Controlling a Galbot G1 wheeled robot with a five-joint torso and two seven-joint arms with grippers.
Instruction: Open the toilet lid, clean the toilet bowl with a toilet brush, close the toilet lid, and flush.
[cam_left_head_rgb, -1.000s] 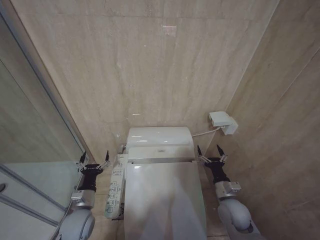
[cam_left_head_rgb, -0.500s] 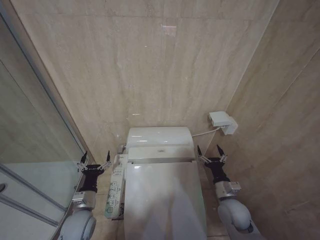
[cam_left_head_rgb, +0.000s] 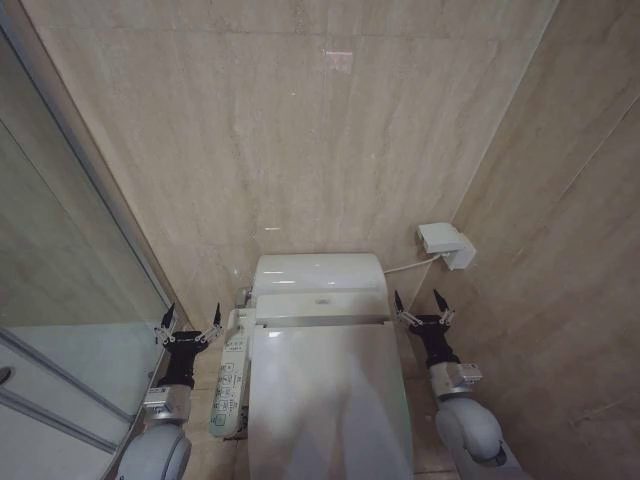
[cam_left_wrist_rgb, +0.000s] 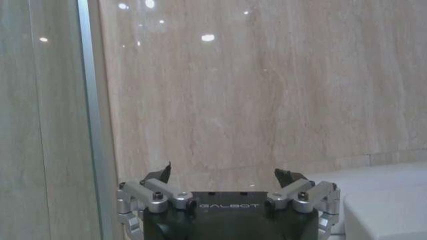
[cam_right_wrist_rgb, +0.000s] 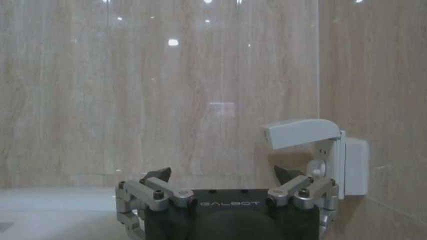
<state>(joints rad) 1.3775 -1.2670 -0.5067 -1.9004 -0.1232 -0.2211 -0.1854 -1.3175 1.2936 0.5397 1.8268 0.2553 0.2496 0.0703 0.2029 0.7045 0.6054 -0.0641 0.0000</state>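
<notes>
Beige marble-look wall tiles (cam_left_head_rgb: 330, 140); glass partition (cam_left_head_rgb: 60, 260) left; white wall box (cam_left_head_rgb: 445, 243) right.

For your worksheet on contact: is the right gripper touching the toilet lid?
Apart. In the head view the right gripper hangs open beside the closed toilet lid, with floor visible between them.

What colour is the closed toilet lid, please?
Glossy white roughly rectangular plastic toilet lid; clearest in the head view.

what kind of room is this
Most likely a small bathroom or toilet stall: a white bidet toilet with its lid shut, a button control panel beside it, and a glass partition against beige tiled walls.
</notes>
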